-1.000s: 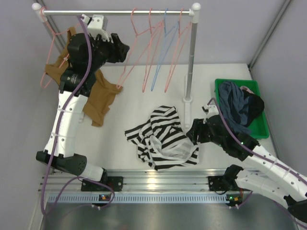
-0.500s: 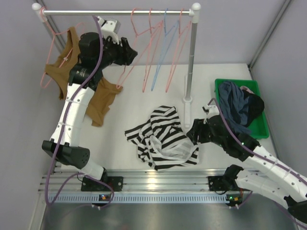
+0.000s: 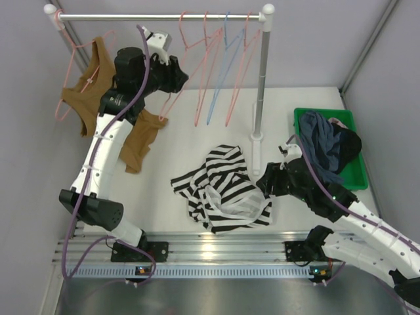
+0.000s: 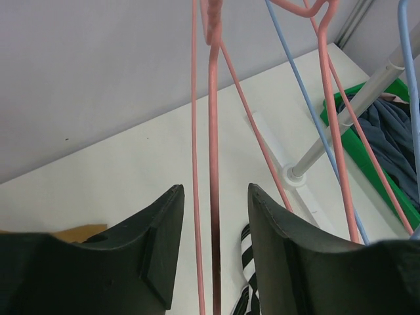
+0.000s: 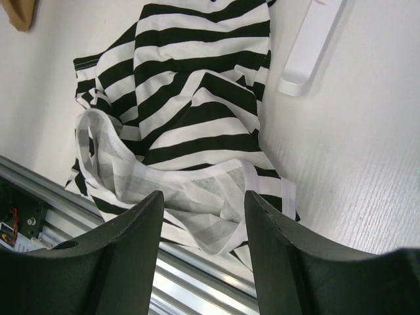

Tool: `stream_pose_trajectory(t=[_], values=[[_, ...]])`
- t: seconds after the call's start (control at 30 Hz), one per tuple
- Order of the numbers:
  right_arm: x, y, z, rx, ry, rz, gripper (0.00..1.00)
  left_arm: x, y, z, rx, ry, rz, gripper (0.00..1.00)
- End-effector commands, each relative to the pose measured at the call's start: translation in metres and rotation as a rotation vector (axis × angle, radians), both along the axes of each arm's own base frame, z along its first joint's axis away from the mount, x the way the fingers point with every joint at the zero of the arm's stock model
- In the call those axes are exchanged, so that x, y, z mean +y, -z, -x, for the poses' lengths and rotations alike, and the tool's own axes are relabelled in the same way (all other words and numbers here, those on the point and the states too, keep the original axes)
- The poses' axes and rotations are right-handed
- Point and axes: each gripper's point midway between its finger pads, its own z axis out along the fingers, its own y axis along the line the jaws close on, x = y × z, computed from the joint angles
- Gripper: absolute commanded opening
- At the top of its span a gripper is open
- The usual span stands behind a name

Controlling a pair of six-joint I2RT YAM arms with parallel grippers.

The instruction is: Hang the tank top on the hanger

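While the tank top (image 3: 220,187) is lying crumpled on the bench (image 3: 184,131) by my spread right end effector (image 5: 203,197), I am straddling the hanger (image 4: 213,131) with my left end effector (image 4: 215,197) spread; next I should pinch and unhook it.

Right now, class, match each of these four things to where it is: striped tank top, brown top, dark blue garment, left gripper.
Things:
1. striped tank top
2. brown top
3. dark blue garment
4. left gripper

Places:
A. in the green bin
B. astride a wire of a pink hanger
C. crumpled on the table
D. hanging at the left end of the rail

Pairs: 1-C, 2-D, 3-A, 4-B
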Motion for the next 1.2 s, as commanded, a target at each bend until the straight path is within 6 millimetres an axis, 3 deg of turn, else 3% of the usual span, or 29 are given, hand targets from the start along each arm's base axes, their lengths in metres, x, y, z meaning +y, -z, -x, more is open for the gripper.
stream_pose_trajectory(t=[0.0, 0.33, 0.47, 0.53, 0.77, 0.93, 1.17], values=[[-0.002, -0.004, -0.001, -0.022, 0.011, -0.019, 0.52, -0.005, -0.001, -0.007, -0.04, 0.001, -0.021, 0.48], [-0.007, -0.001, 0.0, -0.017, 0.021, -0.006, 0.52, -0.002, 0.002, -0.015, -0.041, -0.077, -0.047, 0.32], [-0.007, 0.0, 0.0, -0.016, 0.019, -0.005, 0.51, -0.001, -0.004, -0.017, -0.063, -0.088, -0.069, 0.15], [-0.007, -0.001, 0.0, -0.017, 0.02, -0.004, 0.51, -0.001, -0.003, -0.019, -0.055, -0.095, -0.077, 0.0], [-0.009, -0.001, 0.001, -0.018, 0.024, 0.002, 0.5, -0.003, -0.029, -0.017, -0.133, -0.137, -0.058, 0.0], [-0.009, -0.001, 0.0, -0.019, 0.022, 0.004, 0.5, 0.007, -0.052, -0.013, -0.193, -0.188, -0.024, 0.0], [-0.009, 0.0, 0.0, -0.022, 0.02, 0.005, 0.49, 0.016, -0.057, -0.008, -0.214, -0.232, -0.019, 0.0]])
